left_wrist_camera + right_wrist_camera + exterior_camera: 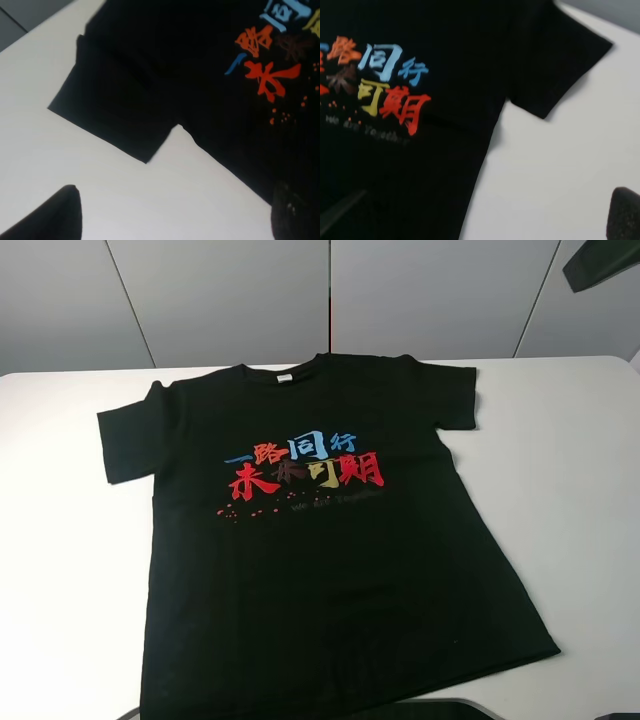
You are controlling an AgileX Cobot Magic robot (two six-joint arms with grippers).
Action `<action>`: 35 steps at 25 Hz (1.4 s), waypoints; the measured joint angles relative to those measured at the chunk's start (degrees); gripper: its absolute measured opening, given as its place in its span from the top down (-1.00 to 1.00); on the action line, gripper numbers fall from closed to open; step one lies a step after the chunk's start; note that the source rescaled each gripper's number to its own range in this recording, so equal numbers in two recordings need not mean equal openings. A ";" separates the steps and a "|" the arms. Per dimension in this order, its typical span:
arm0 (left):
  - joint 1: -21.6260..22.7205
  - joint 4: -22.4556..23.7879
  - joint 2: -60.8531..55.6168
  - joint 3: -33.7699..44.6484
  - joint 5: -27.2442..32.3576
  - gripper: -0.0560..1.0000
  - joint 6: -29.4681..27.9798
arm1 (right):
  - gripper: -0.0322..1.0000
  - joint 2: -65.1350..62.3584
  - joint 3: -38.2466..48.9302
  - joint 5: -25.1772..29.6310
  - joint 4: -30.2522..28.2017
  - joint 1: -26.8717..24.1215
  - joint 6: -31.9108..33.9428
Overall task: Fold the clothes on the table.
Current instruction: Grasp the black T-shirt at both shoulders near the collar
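Black short-sleeved cotton T-shirt (330, 570): you have one, lying flat and print-up on the single large white smooth table (570, 490). Your left gripper (175, 215) hangs with its jaws spread wide and empty over the shirt's edge. Your right gripper (482, 215) is likewise spread and holds nothing. Both of the two sleeves (128, 445) lie spread out. The collar (285, 370) points to the far edge and the hem (400, 685) to the near one, so the long axis runs near-to-far, slightly slanted.

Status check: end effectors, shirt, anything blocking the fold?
Left end effector open, empty. Right end effector open, empty. Black T-shirt flat, print up, unfolded on white table. No obstruction seen.
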 joint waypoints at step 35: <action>-20.31 14.14 44.34 -0.48 -14.98 -0.97 6.47 | -1.00 11.64 -0.25 -1.95 1.08 5.65 -2.79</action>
